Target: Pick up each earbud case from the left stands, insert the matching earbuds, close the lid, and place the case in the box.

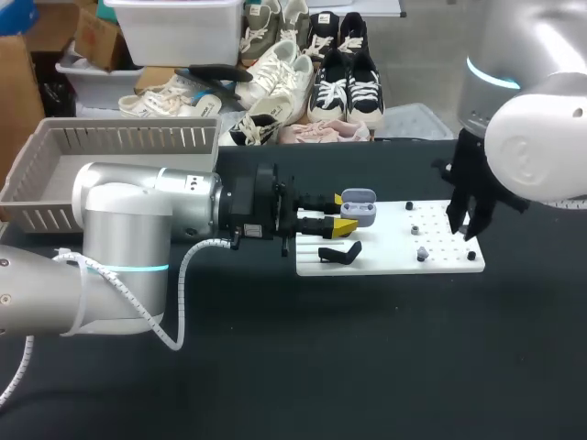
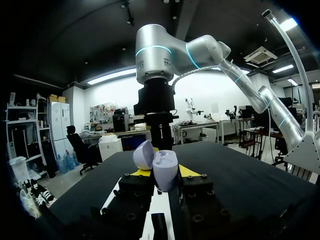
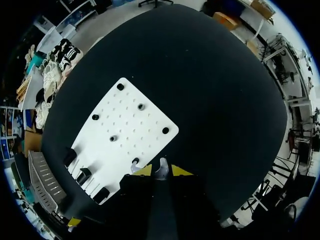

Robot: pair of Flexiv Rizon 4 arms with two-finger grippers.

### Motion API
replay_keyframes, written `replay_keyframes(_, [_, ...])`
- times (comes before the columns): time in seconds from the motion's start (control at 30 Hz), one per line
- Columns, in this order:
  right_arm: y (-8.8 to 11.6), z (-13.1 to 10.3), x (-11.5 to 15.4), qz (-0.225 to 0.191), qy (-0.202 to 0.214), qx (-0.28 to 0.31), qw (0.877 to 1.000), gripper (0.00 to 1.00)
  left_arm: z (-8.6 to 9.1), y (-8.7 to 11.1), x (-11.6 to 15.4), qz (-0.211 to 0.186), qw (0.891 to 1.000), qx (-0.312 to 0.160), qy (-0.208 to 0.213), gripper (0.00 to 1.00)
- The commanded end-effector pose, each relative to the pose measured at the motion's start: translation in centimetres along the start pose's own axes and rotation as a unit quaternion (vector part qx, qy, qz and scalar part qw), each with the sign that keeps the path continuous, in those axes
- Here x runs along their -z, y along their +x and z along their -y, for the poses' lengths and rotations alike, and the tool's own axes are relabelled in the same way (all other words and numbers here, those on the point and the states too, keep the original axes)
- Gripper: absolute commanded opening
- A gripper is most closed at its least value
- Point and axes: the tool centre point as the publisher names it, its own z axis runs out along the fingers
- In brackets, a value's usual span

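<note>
A lavender earbud case [image 1: 359,207] with its lid open sits between the yellow tips of my left gripper [image 1: 339,216], which is shut on it just above the left end of the white pegboard [image 1: 394,249]. In the left wrist view the case [image 2: 164,170] stands upright between the fingers, lid [image 2: 142,153] tilted back, with my right arm [image 2: 156,100] straight ahead. My right gripper [image 1: 468,220] hangs over the board's right end. In the right wrist view my right gripper [image 3: 161,171] is shut on a small pale earbud [image 3: 161,165] above the board [image 3: 125,132].
A black stand [image 1: 339,252] lies on the board's left part, and small pegs [image 1: 421,252] dot its right half. A grey slatted basket [image 1: 55,165] sits at the table's far left. Black tabletop lies in front of the board.
</note>
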Motion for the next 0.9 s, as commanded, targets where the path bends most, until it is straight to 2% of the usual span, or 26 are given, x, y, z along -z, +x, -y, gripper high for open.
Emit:
replay_keyframes(0.03, [0.0,0.0,-0.6,-0.004,0.0,-0.002,1.0,0.0,-0.1,0.1,0.0,0.001,1.0,-0.001,0.0,0.0])
replay_keyframes(0.2, [1.0,-1.2,2.7,0.02,-0.022,0.016,0.999,0.0,-0.1,0.1,0.0,0.001,1.0,-0.001,0.0,0.0])
replay_keyframes(0.4, [3.1,-2.7,6.5,0.039,-0.005,0.04,0.998,0.0,-0.1,0.1,0.0,0.001,1.0,-0.001,0.0,0.0])
replay_keyframes(0.73, [7.3,-4.6,10.2,0.039,0.024,0.07,0.996,0.0,-0.1,0.1,0.0,0.001,1.0,-0.001,0.0,0.0])
replay_keyframes(0.9, [9.2,-5.9,10.5,0.034,0.023,0.096,0.994,0.0,-0.1,0.1,0.0,0.001,1.0,-0.001,0.0,0.0])
